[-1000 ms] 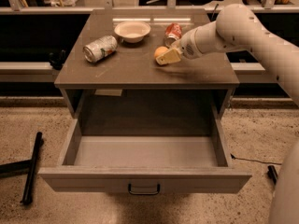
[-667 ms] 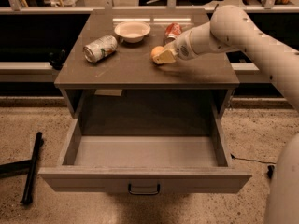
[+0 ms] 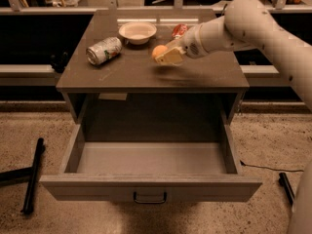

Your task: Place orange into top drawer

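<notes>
One small round orange fruit [image 3: 157, 50] pinched in tool [image 3: 162, 55]; transport step. Next: lower into open grey-brown top drawer [image 3: 204, 189] below tool.

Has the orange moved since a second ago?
Yes. The orange, held in the gripper over the cabinet top, has shifted left, closer to the white bowl.
</notes>
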